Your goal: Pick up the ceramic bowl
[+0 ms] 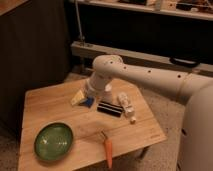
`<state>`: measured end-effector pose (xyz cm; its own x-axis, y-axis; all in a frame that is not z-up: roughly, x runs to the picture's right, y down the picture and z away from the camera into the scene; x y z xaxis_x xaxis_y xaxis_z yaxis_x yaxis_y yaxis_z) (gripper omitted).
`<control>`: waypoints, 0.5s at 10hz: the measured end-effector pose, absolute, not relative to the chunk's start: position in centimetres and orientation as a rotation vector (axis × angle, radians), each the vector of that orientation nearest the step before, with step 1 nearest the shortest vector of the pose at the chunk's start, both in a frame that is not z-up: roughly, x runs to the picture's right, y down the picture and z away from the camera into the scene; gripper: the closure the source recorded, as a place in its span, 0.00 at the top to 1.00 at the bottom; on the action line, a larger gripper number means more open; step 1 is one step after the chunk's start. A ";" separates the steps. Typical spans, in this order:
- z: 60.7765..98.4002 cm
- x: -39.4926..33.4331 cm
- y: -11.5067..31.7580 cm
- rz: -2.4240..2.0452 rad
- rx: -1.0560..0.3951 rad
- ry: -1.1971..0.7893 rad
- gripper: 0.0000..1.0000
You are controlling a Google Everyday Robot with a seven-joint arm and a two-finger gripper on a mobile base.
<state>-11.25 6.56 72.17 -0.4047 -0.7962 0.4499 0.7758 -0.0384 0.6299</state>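
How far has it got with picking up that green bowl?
Barely started. Done: nothing; the bowl lies untouched on the table, at the corner nearest the camera. In hand: the hand hangs over the table's middle, beside a blue item, away from the bowl. Left: reach the bowl, grip it, lift it.

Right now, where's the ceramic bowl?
Camera view, lower left: the ceramic bowl sits on the wooden table, near corner, left of the carrot; the claw is apart from it, over the table's middle.
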 end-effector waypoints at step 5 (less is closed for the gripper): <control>71.7 -17.7 8.6 -1.729 0.102 -1.104 0.80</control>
